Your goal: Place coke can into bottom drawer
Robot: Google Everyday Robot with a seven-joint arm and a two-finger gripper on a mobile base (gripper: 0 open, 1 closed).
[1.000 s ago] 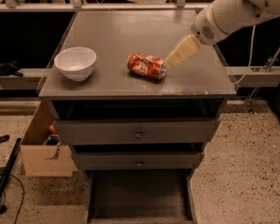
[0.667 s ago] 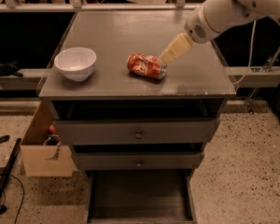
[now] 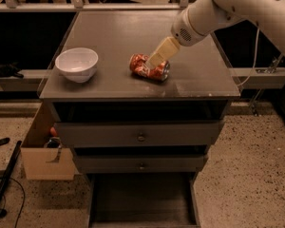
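The coke can (image 3: 147,68) lies on its side on the cabinet top (image 3: 199,77), right of the white bowl (image 3: 77,63) and apart from it. Its long axis runs left to right, tilted slightly toward the front, silver end facing right. The gripper (image 3: 157,58) points down-left, its tip over the can's upper side; its open or closed state cannot be determined. The bottom drawer (image 3: 142,201) stands pulled out

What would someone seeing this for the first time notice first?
The white arm reaches in from the upper right, its claw at the red coke can lying on its side on the cabinet top. To the left sits a white bowl, and the bottom drawer stands pulled open below.
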